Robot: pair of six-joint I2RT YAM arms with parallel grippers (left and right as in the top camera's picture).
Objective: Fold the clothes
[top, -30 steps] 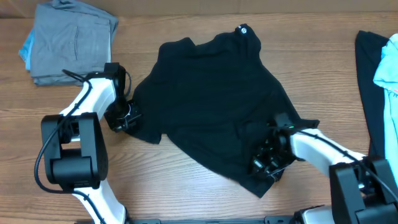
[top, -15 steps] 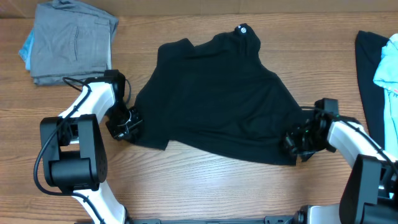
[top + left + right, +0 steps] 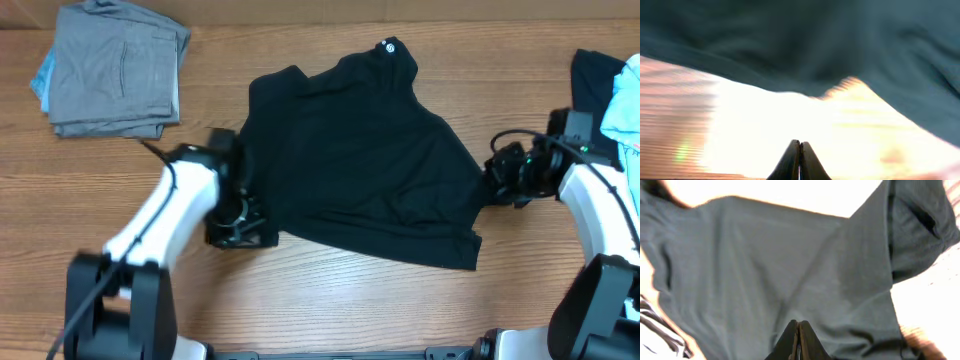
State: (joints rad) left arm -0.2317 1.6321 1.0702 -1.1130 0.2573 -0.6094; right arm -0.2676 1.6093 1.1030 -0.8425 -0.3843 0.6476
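Note:
The clothes here are mainly a black shirt [image 3: 350, 160] spread loosely on the wooden table [image 3: 330, 310], its small white logo [image 3: 390, 46] at the far edge. My left gripper [image 3: 240, 228] sits at the shirt's lower-left edge. In the left wrist view it [image 3: 800, 144] is shut over bare table, with the shirt [image 3: 815, 45] just ahead and nothing between the fingers. My right gripper [image 3: 497, 178] is at the shirt's right edge. The right wrist view shows it [image 3: 798, 324] shut, tips above wrinkled fabric [image 3: 770, 255]; no cloth shows between them.
A folded grey garment [image 3: 115, 70] lies at the back left with light blue cloth [image 3: 42, 75] under it. At the right edge lie a black garment [image 3: 590, 120] and a light blue one [image 3: 625, 110].
The right gripper swept from the shirt's lower corner out to its right edge, dragging that corner right. The left gripper slid right and toward the front, along the shirt's lower-left edge.

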